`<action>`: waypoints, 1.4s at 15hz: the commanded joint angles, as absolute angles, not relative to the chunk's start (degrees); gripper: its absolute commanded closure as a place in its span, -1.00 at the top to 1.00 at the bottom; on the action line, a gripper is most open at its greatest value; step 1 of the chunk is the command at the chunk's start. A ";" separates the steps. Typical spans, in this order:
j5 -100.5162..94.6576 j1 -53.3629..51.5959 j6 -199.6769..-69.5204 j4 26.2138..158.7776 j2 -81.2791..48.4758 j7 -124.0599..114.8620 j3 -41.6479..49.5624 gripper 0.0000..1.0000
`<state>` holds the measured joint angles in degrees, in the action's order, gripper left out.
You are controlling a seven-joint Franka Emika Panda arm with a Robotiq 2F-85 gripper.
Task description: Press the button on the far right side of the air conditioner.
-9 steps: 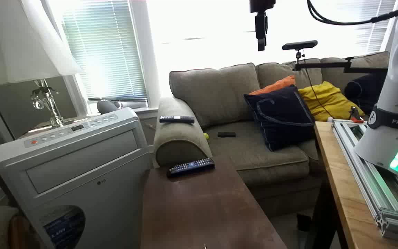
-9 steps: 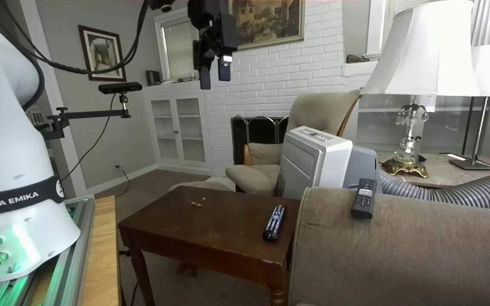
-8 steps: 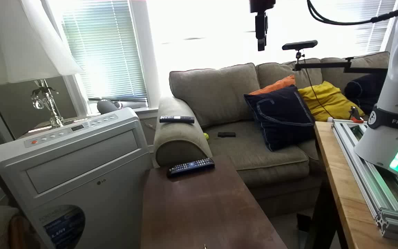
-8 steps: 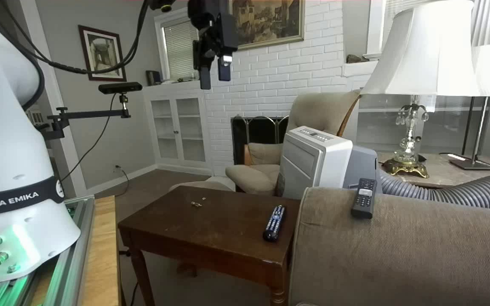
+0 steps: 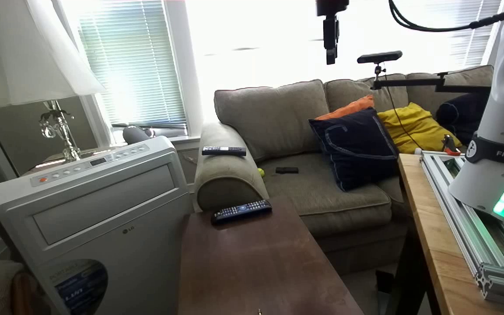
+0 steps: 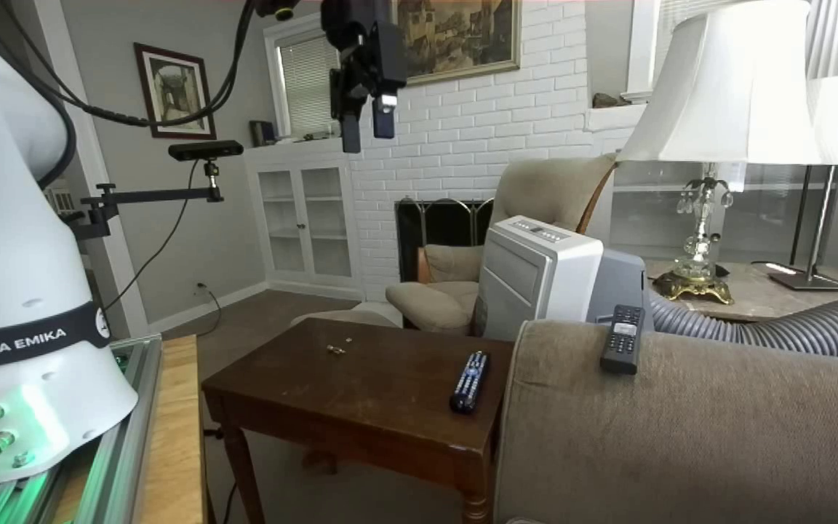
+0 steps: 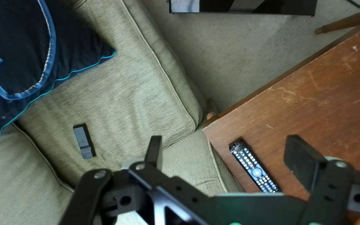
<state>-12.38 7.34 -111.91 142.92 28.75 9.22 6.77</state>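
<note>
The air conditioner [image 5: 147, 253] is a large white LG unit, seen left of the brown table in an exterior view and behind that table in an exterior view [image 6: 572, 273]. Along its top runs a control panel [image 5: 90, 164] with small round buttons; an orange one [image 5: 43, 180] marks the left end, and a pale button [image 5: 141, 148] sits at the right end. High above the sofa and table hangs my gripper [image 6: 367, 142], well apart from the unit. In the wrist view my gripper [image 7: 223, 137] is wide open with nothing between its fingers; the air conditioner is outside that view.
On the wooden table [image 6: 361, 371] lies a black remote [image 6: 470, 382]. A cordless phone [image 6: 623, 338] rests on the sofa arm [image 6: 681, 437]. A lamp [image 6: 724, 94] and grey hose [image 6: 761, 338] stand by the unit. A camera [image 6: 206, 151] sticks out beside the robot's base.
</note>
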 commanded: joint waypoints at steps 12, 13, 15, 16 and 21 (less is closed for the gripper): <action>2.31 1.39 -124.80 142.20 23.52 7.95 6.63 1.00; 4.38 0.40 -127.97 142.03 22.08 8.08 6.40 1.00; 7.69 -1.38 -134.52 141.52 19.12 8.88 6.01 1.00; 9.16 -2.20 -137.74 141.14 17.44 9.11 5.76 1.00; 17.15 -6.96 -154.86 135.75 7.10 10.62 4.27 1.00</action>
<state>11.96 -4.94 -148.49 140.92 14.07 8.97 5.04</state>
